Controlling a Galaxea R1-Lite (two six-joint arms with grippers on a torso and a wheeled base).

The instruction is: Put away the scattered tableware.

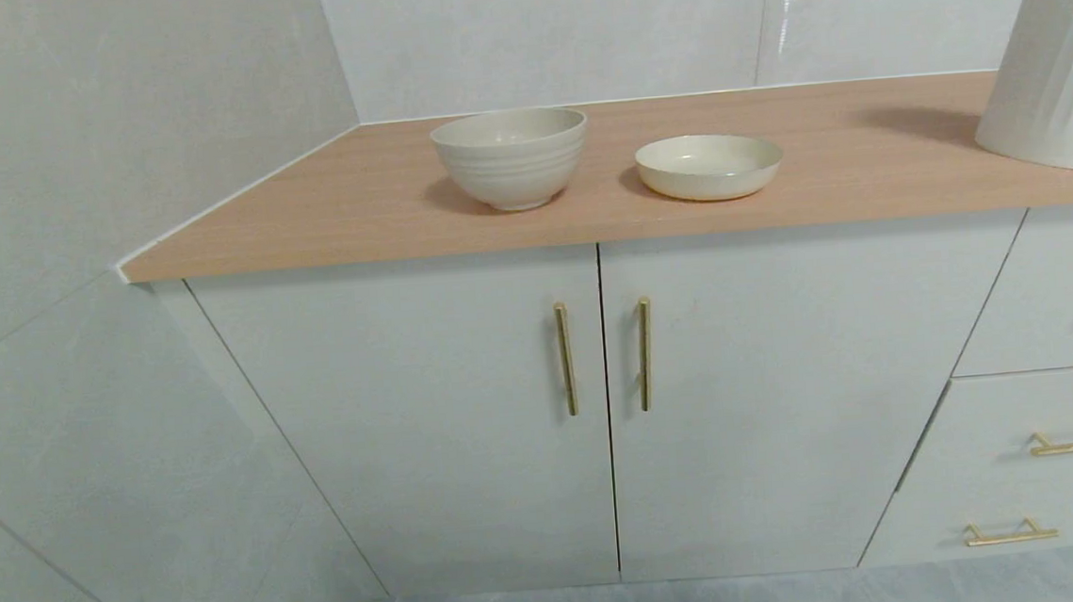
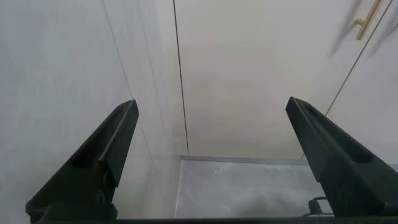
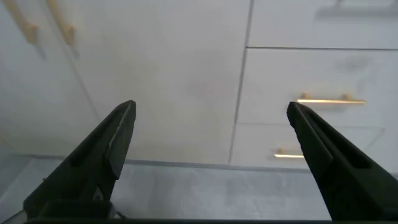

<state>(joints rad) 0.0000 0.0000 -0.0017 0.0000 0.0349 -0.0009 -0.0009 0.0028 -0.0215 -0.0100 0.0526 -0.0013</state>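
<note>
No text, label, brand, number or sign can be read in any view. The bowl [image 1: 511,156], the shallow dish [image 1: 708,165], the worktop [image 1: 351,210], the cabinet doors [image 1: 413,423] and the wall tiles [image 1: 109,132] all have plain, unmarked surfaces.

The left pincer [image 2: 211,102] gapes wide, holding nothing. The right pincer [image 3: 211,106] is equally spread and empty. Both seem held low, angled slightly downward.
</note>
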